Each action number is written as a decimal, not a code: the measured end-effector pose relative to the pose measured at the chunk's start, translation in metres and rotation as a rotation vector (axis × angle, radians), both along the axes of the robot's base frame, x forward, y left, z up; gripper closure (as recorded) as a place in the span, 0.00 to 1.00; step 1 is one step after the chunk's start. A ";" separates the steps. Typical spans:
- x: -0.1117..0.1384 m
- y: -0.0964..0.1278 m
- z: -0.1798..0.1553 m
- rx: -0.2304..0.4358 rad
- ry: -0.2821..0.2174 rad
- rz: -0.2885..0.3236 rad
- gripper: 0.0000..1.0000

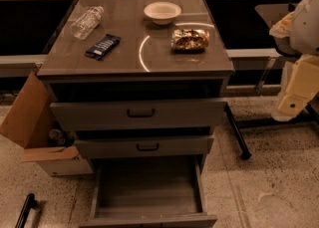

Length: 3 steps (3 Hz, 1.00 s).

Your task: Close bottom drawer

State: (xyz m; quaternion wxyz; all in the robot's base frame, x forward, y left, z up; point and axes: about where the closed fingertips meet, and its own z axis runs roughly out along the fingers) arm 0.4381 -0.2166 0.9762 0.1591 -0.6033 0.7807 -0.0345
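Note:
The bottom drawer point(147, 192) of the grey cabinet point(134, 65) is pulled far out toward me. Its wide shallow tray looks empty, and its low front panel point(149, 220) lies at the bottom edge of the view, with the handle out of sight. The middle drawer point(144, 147) and the top drawer point(139, 114) above it each stand a little way out. My arm and gripper point(298, 90), white and cream, hang at the right edge of the view. They are well right of the cabinet, above the floor, and touch nothing.
On the cabinet top lie a water bottle point(87, 22), a dark snack bar point(102, 46), a white bowl point(162, 12) and a shiny chip bag point(190, 39). An open cardboard box point(35, 122) stands left of the cabinet. A black slanted leg point(235, 132) stands to its right.

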 end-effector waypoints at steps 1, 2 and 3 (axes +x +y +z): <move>0.000 0.000 0.000 0.000 0.000 0.000 0.00; -0.005 0.010 -0.021 0.018 0.005 0.038 0.00; -0.017 0.041 -0.072 0.089 0.013 0.140 0.00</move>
